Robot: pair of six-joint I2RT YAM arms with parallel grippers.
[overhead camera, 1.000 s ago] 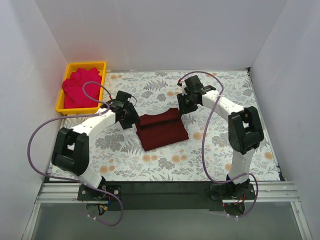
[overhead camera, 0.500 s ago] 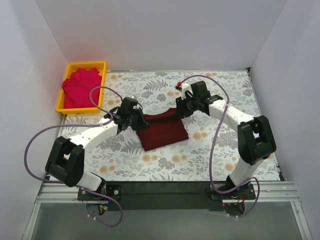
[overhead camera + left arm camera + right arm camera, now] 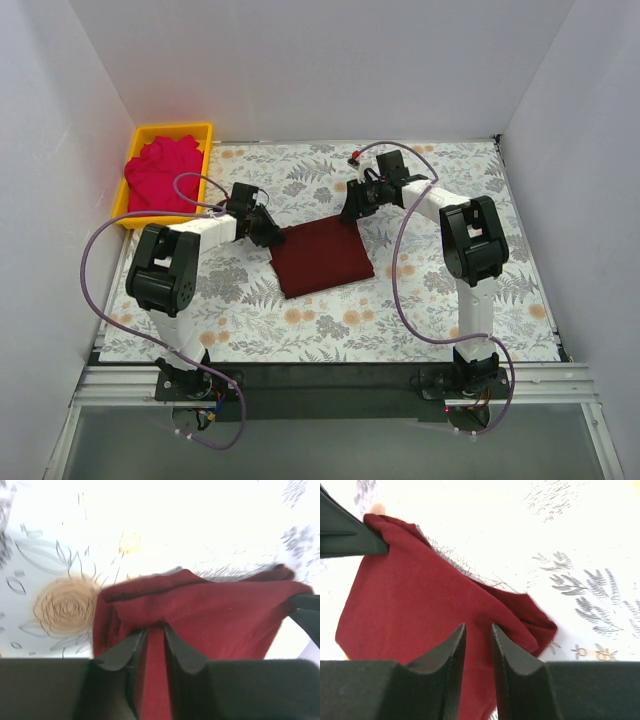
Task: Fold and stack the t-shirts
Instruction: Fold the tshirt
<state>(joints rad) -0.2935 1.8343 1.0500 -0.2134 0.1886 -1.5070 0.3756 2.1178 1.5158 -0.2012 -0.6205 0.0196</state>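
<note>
The floral-patterned table (image 3: 330,320) carries the folded maroon t-shirt (image 3: 322,260), which extends from both grippers toward the arm bases. The yellow bin (image 3: 170,129), beyond and outboard of the left gripper (image 3: 262,228), contains the pinkish-red t-shirt (image 3: 158,175). Left gripper: jaws nearly together, pinching the maroon t-shirt at its far left corner. Right gripper (image 3: 352,212): jaws narrow, pinching the far right corner.
</note>
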